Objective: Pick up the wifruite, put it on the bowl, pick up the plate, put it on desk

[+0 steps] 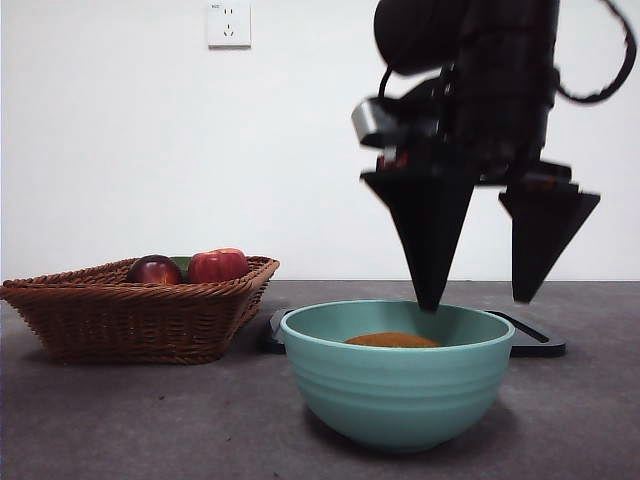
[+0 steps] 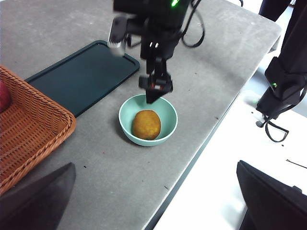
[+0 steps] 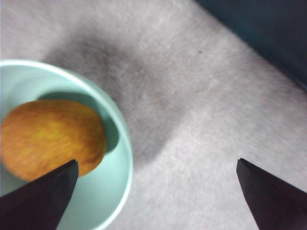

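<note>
- Right pincer hanging above the bowl, jaws spread wide and pinching nothing; one jaw tip dipping just over the rim's far side, the other hovering outside the rim.
- Seen also from the left wrist view as a dark arm reaching down, right pincer poised over the bowl's far edge.
- Wifruite lying inside the bowl, apart from the jaws; showing only as an orange-brown crown above the rim in the front view, and filling much of the bowl's hollow in the right wrist view.
- Bowl sitting on the grey surface, near its front edge.
- Dark flat plate lying on the surface behind the bowl, not touching it.
- Wicker basket standing beside the plate, holding a red apple and a dark maroon fruit.
- Left pincer waiting well back from the bowl, jaws spread, gripping nothing.
</note>
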